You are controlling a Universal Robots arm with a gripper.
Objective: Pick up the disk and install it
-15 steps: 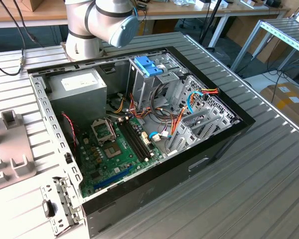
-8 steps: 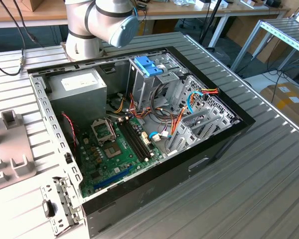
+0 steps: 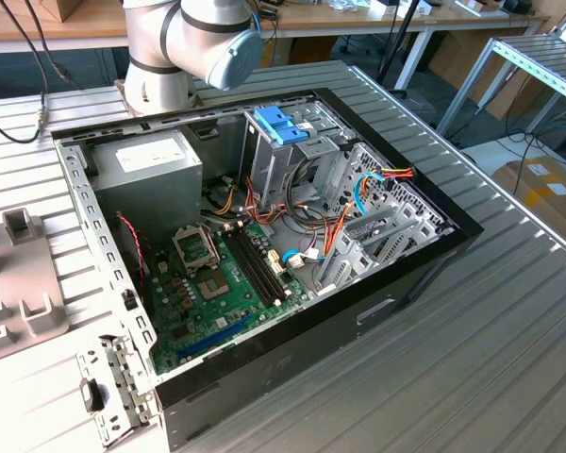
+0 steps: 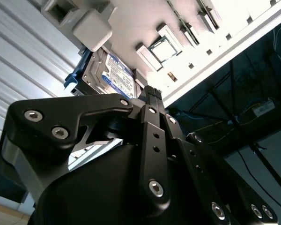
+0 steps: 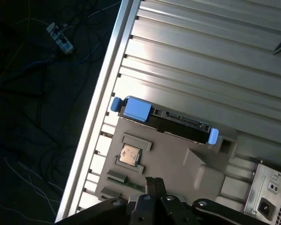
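First wrist view shows the claw with its fingers pressed together, gripping nothing. Just ahead of the tips lies a grey holder tray carrying a processor chip. Beyond that, along the tray's far edge, the disk rests in its blue carrier, apart from the claw.

Disk partly hidden behind tool in second wrist view; arm cut off @ exterior view's top edge.
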